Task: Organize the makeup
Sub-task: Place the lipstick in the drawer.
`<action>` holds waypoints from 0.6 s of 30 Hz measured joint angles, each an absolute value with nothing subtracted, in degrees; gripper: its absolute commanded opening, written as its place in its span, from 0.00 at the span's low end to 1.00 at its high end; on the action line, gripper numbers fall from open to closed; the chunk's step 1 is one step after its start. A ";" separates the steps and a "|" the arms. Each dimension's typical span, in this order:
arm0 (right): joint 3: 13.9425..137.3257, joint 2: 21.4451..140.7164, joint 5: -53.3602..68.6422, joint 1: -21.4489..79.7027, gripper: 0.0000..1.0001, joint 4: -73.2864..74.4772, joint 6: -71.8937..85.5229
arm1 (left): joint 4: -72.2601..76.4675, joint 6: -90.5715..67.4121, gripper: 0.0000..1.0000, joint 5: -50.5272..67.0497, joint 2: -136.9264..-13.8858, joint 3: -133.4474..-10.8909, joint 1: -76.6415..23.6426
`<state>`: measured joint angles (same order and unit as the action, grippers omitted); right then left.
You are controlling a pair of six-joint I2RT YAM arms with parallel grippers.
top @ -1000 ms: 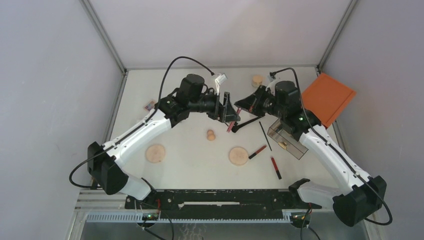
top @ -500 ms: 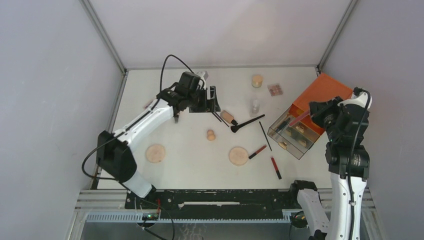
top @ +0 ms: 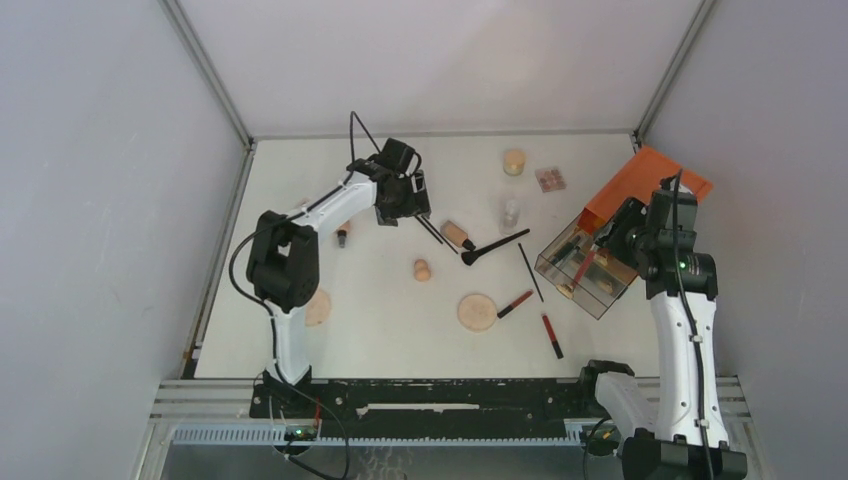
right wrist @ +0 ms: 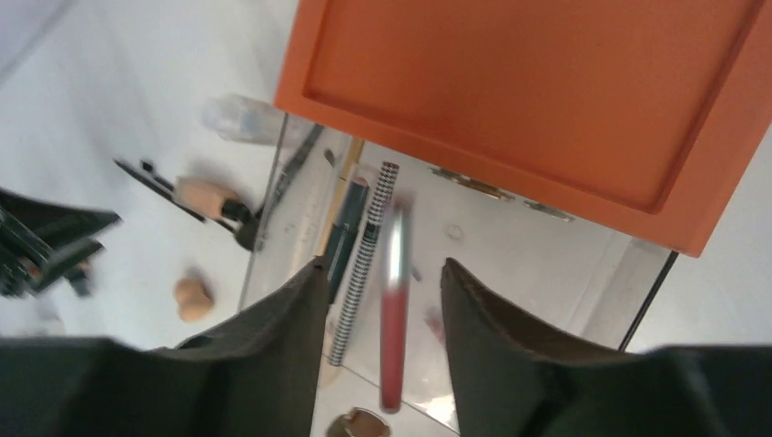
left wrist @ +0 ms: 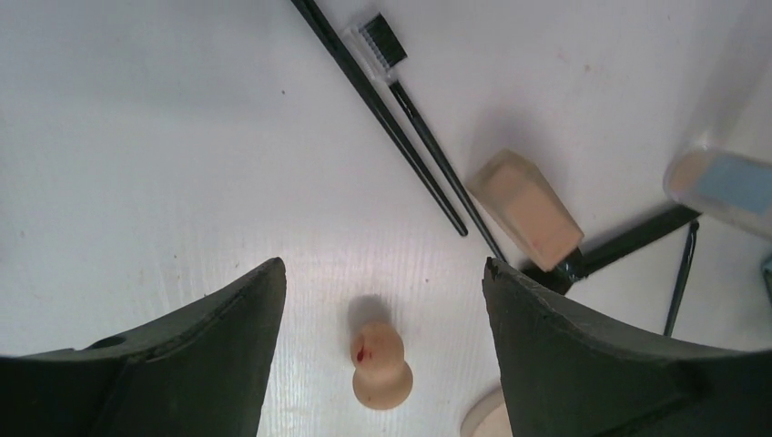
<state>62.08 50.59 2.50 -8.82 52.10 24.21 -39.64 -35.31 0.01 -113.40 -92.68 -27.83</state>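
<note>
Left wrist: left gripper [left wrist: 382, 266] was spread wide with nothing in it, above the white table [left wrist: 137, 137]. Beige sponge [left wrist: 382, 366] lay at 6 o'clock, in the gap between the fingers but touching neither. Peach bottle [left wrist: 525, 209] lay on its side at 2 o'clock, black cap end toward 4. Thin black brush [left wrist: 380, 114] ran from 12 o'clock down toward centre. A comb-head brush [left wrist: 435, 150] lay just beside it, almost parallel.

Right wrist: right gripper [right wrist: 384, 266] had its fingers parted over the clear drawer [right wrist: 510, 241]. A blurred red pencil [right wrist: 393, 309] sat in the gap, touching neither finger as far as the blur allowed. Checkered pencil [right wrist: 364, 264] lay inside the drawer at 9 o'clock of it. Lid of the orange-topped box [right wrist: 528, 91] filled 12 to 2 o'clock.

Top external: left gripper was at 11 o'clock on the table, right gripper at 3 o'clock by the pulled-out drawer. Thick black brush [top: 495, 246] lay near centre with the peach bottle touching its 9 o'clock end. One tan disc [top: 477, 312] sat at 6 o'clock, and loose pencils [top: 516, 303] lay at 5 o'clock. Small palette [top: 550, 179] was at 1 o'clock.
</note>
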 measured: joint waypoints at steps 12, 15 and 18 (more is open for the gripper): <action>62.28 44.31 2.90 -8.86 0.63 52.49 23.75 | -45.65 -41.87 0.60 -7.51 -126.02 -108.66 -27.88; 62.35 43.97 3.49 -8.86 0.63 52.21 23.88 | -46.50 -43.22 0.57 -8.54 -128.55 -110.43 -27.90; 62.35 43.99 3.77 -8.86 0.63 52.21 23.92 | -48.18 -44.23 0.51 -9.34 -130.82 -111.72 -27.94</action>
